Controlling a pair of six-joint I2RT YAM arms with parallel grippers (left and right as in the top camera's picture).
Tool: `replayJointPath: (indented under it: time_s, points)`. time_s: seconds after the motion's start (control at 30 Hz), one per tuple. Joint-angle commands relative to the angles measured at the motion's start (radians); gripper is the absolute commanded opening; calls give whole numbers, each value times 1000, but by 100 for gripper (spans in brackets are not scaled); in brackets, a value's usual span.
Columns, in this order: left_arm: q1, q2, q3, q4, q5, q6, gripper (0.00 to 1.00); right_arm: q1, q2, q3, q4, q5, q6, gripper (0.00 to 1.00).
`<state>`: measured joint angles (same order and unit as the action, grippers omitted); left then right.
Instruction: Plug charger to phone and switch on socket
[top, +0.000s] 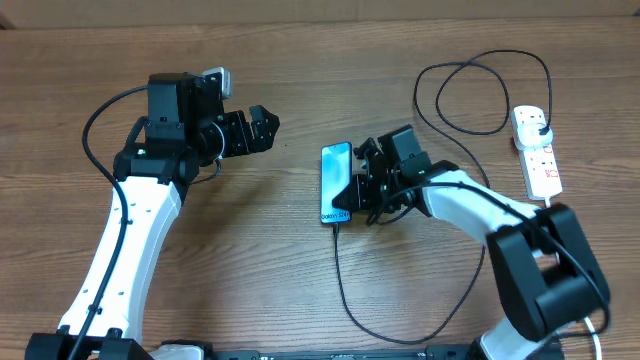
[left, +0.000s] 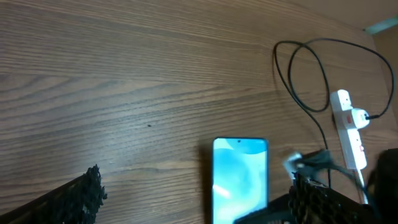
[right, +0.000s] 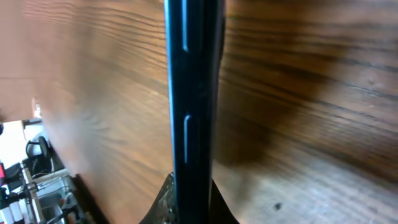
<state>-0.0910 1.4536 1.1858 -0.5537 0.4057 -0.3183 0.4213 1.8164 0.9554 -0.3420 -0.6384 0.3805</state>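
We see the right end effector (top: 362, 180) against the right edge of the phone (top: 336, 180), which lies flat mid-desk (top: 300, 60); its fingers are closed. The left end effector (top: 266, 128) hovers left of the phone, fingers wide apart. The black charger (top: 345, 285) loops from the phone's near end to the white socket (top: 540, 160) at far right.

Wooden table (top: 300, 80), phone (top: 336, 175), charger (top: 338, 255), socket (top: 541, 160)
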Motion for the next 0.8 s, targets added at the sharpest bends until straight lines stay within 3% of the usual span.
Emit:
replayJointPath:
  time_s: [0.0,0.77]
  points:
    - [5,-8,8,1,-24,-3,100,4,32,17,22,-10,-14,4]
    - [5,-8,8,1,-24,-3,100,4,39,17,18,-6,-16,4]
